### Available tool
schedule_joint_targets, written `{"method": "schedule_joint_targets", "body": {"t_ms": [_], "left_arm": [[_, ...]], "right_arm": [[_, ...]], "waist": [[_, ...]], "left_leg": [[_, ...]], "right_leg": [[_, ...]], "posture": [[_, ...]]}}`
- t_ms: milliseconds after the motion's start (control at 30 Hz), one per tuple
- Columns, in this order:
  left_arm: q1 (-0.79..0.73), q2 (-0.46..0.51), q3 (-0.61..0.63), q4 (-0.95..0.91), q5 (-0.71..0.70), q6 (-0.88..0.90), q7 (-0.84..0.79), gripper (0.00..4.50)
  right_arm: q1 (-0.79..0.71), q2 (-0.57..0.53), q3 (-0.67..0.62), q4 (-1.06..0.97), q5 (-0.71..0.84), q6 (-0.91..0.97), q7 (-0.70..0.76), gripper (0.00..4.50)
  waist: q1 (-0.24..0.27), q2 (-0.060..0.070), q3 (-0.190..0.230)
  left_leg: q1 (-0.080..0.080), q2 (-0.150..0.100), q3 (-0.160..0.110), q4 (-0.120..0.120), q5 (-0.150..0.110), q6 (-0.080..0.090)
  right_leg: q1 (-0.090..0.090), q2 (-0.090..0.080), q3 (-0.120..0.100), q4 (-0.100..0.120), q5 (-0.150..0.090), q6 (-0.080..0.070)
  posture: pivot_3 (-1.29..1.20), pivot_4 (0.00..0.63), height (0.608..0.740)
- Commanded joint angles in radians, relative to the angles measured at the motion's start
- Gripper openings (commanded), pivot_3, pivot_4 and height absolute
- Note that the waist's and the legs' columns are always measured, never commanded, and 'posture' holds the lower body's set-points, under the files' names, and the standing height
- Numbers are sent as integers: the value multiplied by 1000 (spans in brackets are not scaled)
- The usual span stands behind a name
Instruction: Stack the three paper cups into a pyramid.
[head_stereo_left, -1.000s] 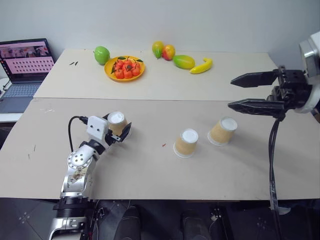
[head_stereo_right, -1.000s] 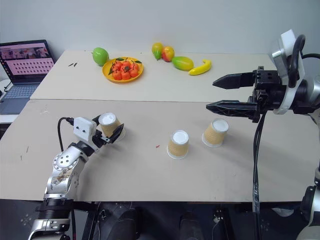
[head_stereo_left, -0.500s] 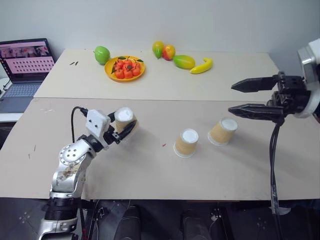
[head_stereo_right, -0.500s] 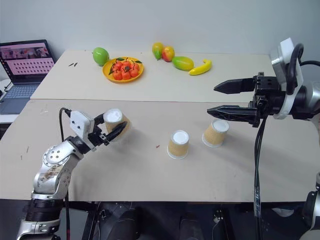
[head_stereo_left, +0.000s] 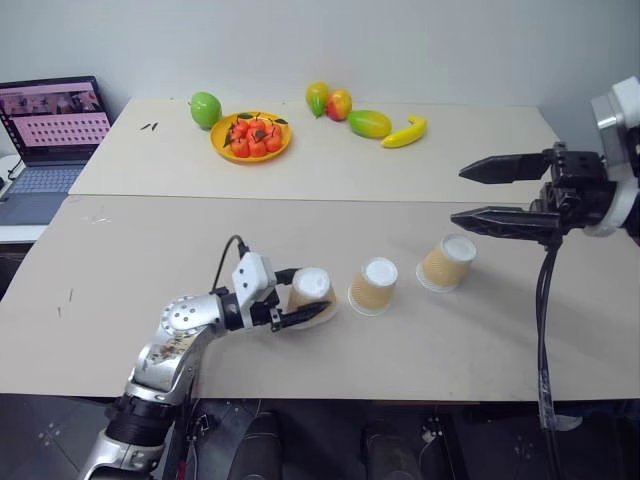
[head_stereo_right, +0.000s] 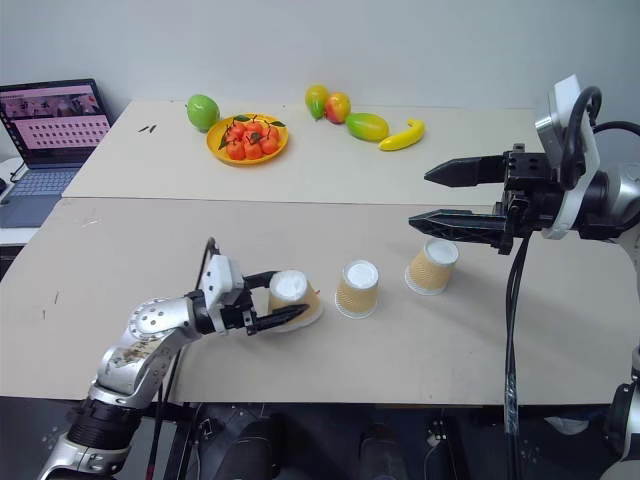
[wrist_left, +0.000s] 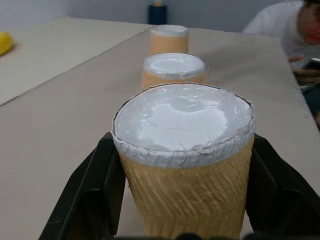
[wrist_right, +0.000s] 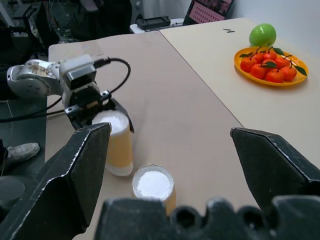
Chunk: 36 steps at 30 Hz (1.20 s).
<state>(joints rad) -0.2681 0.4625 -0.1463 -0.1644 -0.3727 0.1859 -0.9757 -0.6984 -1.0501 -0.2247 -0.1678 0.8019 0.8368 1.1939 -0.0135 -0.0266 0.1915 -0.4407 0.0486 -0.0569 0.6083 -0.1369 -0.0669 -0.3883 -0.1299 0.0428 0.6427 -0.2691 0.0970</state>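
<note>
Risk sits mostly with the left claw (head_stereo_left: 305, 303), which is clamped narrow on one of the three paper cups, the held cup (head_stereo_left: 309, 292). That cup hangs upside down, white base up, slightly tilted, low over the counter (head_stereo_left: 130, 250) and just beside the middle cup (head_stereo_left: 373, 286). The far cup (head_stereo_left: 446, 262) stands a little beyond that, leaning a bit in the head views, under the right claw (head_stereo_left: 495, 193).

The right claw hangs above the counter with its fingers spread wide and nothing between them.

Thin paper gives under pressure, so a tight squeeze could dent the held cup's wall and leave it rocking when set down. Carried any nearer, its rim or the lower finger could nudge the middle cup and tip or slide it. If the held cup is meant for the base, it needs to land flat and close to a neighbour; a gap too wide would leave the top cup nothing to bridge. Release while tilted would likely roll it away.
</note>
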Motion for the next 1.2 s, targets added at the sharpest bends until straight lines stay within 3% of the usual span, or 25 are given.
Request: {"method": "schedule_joint_targets", "body": {"t_ms": [33,533,1100,1167,1200], "left_arm": [[-52,-22,-19,50,13,-57,-36,2688],[-155,-116,-54,238,73,-174,-70,2688],[-244,-146,-39,445,102,-297,-103,2688],[-248,-151,-39,457,104,-304,-102,3608],[-249,-153,-38,462,103,-305,-102,3865]], "right_arm": [[-2,-45,-72,-30,25,12,-8,4500],[80,-108,-166,-84,77,46,-40,4500],[82,-137,-180,-88,101,62,-65,4500],[86,-137,-181,-89,100,59,-63,4500],[88,-137,-182,-89,100,59,-62,4500]], "waist": [[0,0,0],[1,0,0],[0,0,0],[0,0,0],[0,0,0]], "left_leg": [[0,0,0,0,0,0],[0,0,0,1,0,0],[0,0,0,0,0,0],[0,0,0,0,0,0],[0,0,0,1,0,0]], "right_leg": [[0,0,0,0,0,0],[0,0,0,0,0,0],[0,0,0,0,0,0],[0,0,0,0,0,0],[0,0,0,0,0,0]], "posture": [[0,150,732],[0,150,732],[0,150,732],[0,150,732],[0,150,732]]}}
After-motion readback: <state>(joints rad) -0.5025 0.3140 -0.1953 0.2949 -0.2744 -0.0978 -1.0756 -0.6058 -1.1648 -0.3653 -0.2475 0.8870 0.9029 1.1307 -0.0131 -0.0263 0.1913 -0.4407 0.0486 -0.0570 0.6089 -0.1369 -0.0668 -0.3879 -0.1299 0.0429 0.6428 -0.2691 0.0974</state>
